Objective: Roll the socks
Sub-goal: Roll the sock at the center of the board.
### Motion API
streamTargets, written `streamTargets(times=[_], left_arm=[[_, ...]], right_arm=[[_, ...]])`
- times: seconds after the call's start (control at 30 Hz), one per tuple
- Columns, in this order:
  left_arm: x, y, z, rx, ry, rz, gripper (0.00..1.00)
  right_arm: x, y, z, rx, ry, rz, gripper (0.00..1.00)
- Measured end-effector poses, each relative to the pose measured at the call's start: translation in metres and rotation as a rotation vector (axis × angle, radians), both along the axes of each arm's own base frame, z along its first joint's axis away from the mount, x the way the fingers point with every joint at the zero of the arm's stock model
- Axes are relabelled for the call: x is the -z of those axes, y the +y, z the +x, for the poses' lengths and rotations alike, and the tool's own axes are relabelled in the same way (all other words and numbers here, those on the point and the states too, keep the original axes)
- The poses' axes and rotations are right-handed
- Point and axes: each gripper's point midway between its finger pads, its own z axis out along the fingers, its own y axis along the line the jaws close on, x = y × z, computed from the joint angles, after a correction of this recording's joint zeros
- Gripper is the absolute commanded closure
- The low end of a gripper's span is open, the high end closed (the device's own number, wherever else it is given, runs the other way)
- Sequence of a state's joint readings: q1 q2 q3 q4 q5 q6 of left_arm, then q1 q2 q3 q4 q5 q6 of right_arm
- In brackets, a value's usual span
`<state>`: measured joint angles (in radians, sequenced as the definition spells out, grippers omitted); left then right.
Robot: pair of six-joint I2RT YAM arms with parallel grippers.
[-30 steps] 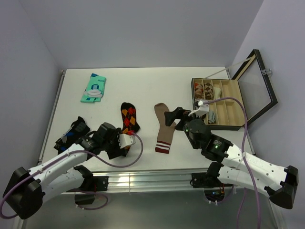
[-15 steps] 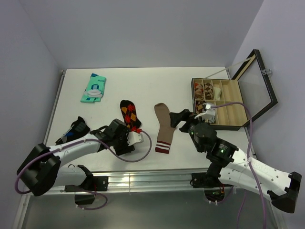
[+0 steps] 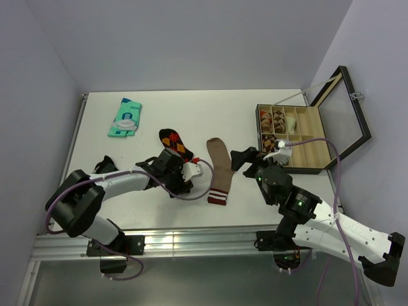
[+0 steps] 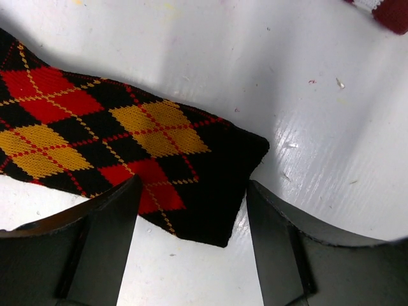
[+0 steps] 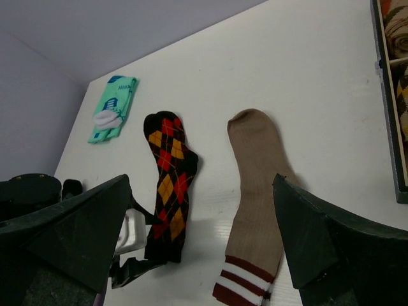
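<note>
Counter (image 3: 191,108) first: my left arm (image 3: 121,182) has swung in across it to the argyle sock (image 4: 127,134), which lies flat beside the tan sock (image 3: 218,167). The left fingers (image 4: 105,248) have narrowed slightly yet stand wide astride its cuff, and the right fingers (image 5: 73,223) hang wide above. I judge gripping can start.
</note>
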<state>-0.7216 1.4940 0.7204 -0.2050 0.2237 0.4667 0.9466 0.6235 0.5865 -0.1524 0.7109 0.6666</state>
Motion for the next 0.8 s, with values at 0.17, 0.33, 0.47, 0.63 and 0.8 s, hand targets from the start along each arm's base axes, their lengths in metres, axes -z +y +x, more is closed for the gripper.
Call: streamTargets(times=[0.17, 0.33, 0.47, 0.63, 0.8], left_arm=[[-0.002, -0.002, 0.001, -0.006, -0.004, -0.009, 0.25], [-0.031, -0.007, 0.003, 0.013, -0.082, -0.056, 0.21], [-0.056, -0.008, 0.004, 0.042, -0.167, -0.085, 0.21], [-0.042, 0.003, -0.006, 0.08, -0.189, -0.02, 0.23], [-0.013, 0.021, -0.025, 0.121, -0.178, 0.07, 0.25]], right_arm=[[0.0, -0.001, 0.0, 0.002, -0.002, -0.01, 0.0], [0.004, 0.001, 0.001, 0.002, 0.006, -0.022, 0.0], [0.007, 0.002, 0.002, 0.001, 0.014, -0.033, 0.0], [0.012, 0.005, 0.004, 0.0, 0.028, -0.041, 0.0], [0.014, 0.007, 0.004, 0.0, 0.036, -0.038, 0.0]])
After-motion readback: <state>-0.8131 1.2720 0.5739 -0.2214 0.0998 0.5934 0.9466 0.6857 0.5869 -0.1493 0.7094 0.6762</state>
